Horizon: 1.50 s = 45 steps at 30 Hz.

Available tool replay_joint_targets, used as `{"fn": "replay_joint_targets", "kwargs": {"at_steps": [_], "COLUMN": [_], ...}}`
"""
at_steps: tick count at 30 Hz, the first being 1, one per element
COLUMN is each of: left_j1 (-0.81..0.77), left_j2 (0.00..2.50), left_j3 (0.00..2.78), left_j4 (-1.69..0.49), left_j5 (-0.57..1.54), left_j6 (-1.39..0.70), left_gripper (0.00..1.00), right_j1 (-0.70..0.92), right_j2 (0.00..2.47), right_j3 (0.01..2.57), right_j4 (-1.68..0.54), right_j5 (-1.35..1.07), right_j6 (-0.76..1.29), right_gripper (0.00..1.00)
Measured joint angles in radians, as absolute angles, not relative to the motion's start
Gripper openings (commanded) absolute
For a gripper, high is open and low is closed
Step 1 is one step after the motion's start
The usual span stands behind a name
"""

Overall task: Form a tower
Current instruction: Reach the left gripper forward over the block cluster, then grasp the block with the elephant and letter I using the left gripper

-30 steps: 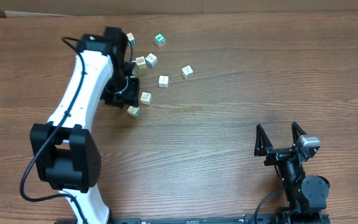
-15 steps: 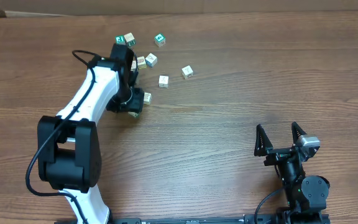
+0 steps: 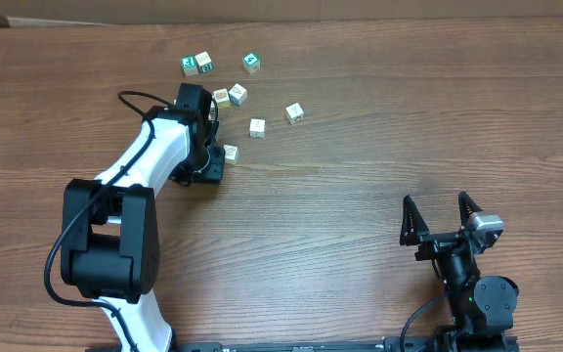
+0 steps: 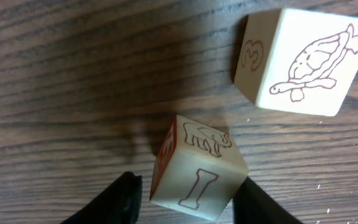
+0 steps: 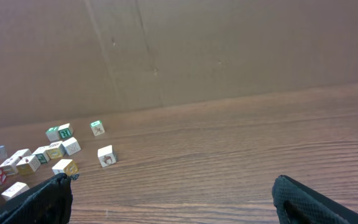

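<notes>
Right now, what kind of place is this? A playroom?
Probably a robot test bench, not a playroom: a left arm and right arm sit at a wooden table, plain cardboard stands behind, and small picture cubes lie on it.

Pale wooden picture cubes [image 3: 257, 127] are lying singly, scattered across the far left of the table [image 3: 360, 196]; the bear cube [image 4: 197, 168] (letter I on its near face) is sitting tilted near the turtle cube [image 4: 300, 59], apart.

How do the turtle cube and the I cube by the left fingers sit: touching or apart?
Apart. The left wrist view shows bare table between the lower corner of the turtle cube and the top of the I cube.
</notes>
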State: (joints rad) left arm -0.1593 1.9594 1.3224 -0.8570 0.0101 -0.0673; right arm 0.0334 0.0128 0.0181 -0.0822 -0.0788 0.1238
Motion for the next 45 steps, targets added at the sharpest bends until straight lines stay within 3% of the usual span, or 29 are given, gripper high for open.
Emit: {"fn": "replay_joint_targets", "kwargs": {"at_steps": [4, 9, 15, 25, 37, 45], "left_j1": [-0.159, -0.159, -0.159, -0.16, -0.251, -0.371], "left_j2": [1.959, 1.959, 1.959, 1.959, 1.944, 1.898], "left_j3": [1.322, 1.322, 1.322, 1.323, 1.322, 1.322], "left_j4": [-0.839, -0.837, -0.828, -0.843, -0.894, -0.925], "left_j5": [0.01, 0.029, 0.035, 0.038, 0.037, 0.031], "left_j6": [-0.066, -0.063, -0.067, -0.105, -0.164, -0.31], "left_gripper": [0.36, 0.51, 0.31, 0.21, 0.21, 0.23], "right_j1": [0.033, 0.033, 0.033, 0.033, 0.033, 0.033], "right_j2": [0.013, 0.013, 0.013, 0.013, 0.013, 0.013], "right_j3": [0.018, 0.018, 0.018, 0.018, 0.018, 0.018], "right_j4": [-0.082, -0.082, -0.082, -0.082, -0.082, -0.082], "right_j5": [-0.079, -0.079, -0.079, -0.079, -0.079, -0.079], "right_j6": [0.123, 0.123, 0.123, 0.123, 0.124, 0.123], "right_gripper": [1.0, 1.0, 1.0, 1.0, 1.0, 1.0]}}
